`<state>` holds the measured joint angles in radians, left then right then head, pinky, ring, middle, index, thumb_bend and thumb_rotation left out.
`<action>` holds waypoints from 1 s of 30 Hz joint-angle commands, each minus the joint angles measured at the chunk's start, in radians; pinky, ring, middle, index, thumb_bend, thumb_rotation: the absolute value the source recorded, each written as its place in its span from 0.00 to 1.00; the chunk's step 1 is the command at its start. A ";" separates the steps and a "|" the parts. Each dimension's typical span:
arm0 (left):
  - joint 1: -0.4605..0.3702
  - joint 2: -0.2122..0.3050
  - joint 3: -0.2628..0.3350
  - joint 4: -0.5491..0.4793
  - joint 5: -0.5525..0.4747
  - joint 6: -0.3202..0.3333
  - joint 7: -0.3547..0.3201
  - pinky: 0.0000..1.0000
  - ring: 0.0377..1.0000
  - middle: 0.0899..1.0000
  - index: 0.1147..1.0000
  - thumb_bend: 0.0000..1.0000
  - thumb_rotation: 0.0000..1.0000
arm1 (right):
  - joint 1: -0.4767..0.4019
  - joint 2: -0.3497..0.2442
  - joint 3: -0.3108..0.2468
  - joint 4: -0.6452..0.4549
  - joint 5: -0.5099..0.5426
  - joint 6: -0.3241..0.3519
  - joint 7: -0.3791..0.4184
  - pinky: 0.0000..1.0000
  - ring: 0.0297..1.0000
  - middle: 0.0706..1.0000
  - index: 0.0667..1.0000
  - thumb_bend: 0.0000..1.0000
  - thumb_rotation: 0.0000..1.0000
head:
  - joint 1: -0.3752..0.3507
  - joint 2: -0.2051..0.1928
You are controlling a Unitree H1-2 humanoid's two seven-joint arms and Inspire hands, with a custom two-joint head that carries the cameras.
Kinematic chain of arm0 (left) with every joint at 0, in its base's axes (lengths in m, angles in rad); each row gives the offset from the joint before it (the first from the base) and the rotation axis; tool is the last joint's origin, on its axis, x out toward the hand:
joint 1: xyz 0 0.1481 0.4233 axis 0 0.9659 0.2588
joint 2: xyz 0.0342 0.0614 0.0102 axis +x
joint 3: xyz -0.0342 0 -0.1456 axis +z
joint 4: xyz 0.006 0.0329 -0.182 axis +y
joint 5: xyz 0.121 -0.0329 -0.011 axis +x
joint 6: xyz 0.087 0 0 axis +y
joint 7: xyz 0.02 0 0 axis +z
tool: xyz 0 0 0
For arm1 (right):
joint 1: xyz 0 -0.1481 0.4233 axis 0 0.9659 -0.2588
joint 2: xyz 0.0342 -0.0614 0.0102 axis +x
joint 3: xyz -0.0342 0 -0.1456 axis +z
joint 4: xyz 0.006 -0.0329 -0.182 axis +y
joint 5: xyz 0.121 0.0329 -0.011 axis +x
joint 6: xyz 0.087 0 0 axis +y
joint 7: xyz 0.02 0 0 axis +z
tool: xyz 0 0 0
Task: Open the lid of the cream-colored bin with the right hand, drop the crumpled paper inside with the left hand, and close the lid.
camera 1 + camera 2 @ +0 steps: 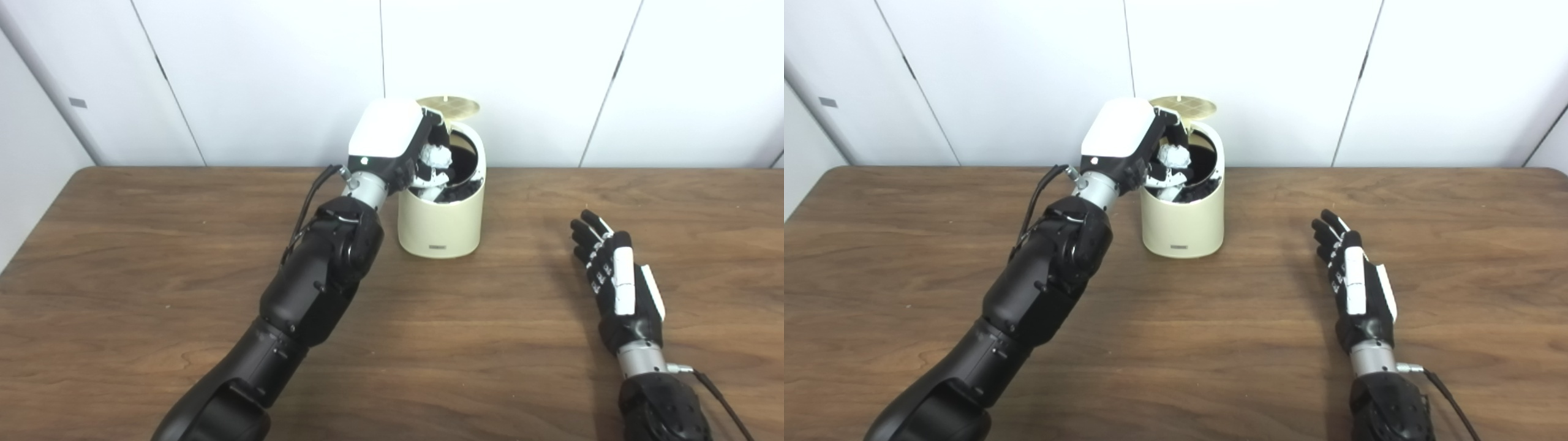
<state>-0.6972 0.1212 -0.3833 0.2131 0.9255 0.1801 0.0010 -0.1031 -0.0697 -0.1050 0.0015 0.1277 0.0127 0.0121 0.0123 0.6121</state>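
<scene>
The cream-colored bin [438,223] stands at the back middle of the table, its round lid [448,105] swung up and back. My left hand [392,144] hangs over the bin's left rim with its fingers [429,180] curled down into the dark opening. They close around a white crumpled paper [437,157] just inside the mouth. My right hand [615,278] rests to the right of the bin, well apart from it, open with fingers straight and holding nothing.
The brown wooden table [153,257] stretches wide on both sides of the bin. White wall panels [257,73] rise just behind the table's far edge, close behind the lid.
</scene>
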 commanded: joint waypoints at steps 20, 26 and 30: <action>-0.041 0.007 0.012 -0.005 -0.053 0.002 0.002 0.62 0.73 0.74 0.68 0.93 0.00 | -0.011 0.005 0.002 -0.012 -0.007 -0.024 -0.005 0.93 0.87 0.82 0.84 0.59 1.00 | 0.010 -0.010; -0.041 0.011 0.007 -0.011 -0.054 -0.007 0.007 0.62 0.72 0.72 0.65 0.92 0.00 | -0.014 0.005 -0.001 -0.006 0.003 -0.028 -0.001 0.95 0.88 0.81 0.84 0.61 1.00 | 0.007 -0.008; -0.040 0.007 0.007 -0.013 -0.056 -0.006 0.011 0.60 0.70 0.71 0.64 0.93 0.00 | -0.014 0.000 0.001 -0.012 -0.005 -0.017 -0.004 0.95 0.87 0.79 0.84 0.60 1.00 | 0.008 -0.003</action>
<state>-0.7014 0.1251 -0.3779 0.2139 0.8668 0.1800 0.0069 -0.1032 -0.0697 -0.1043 0.0012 0.1242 0.0135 0.0051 0.0200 0.6090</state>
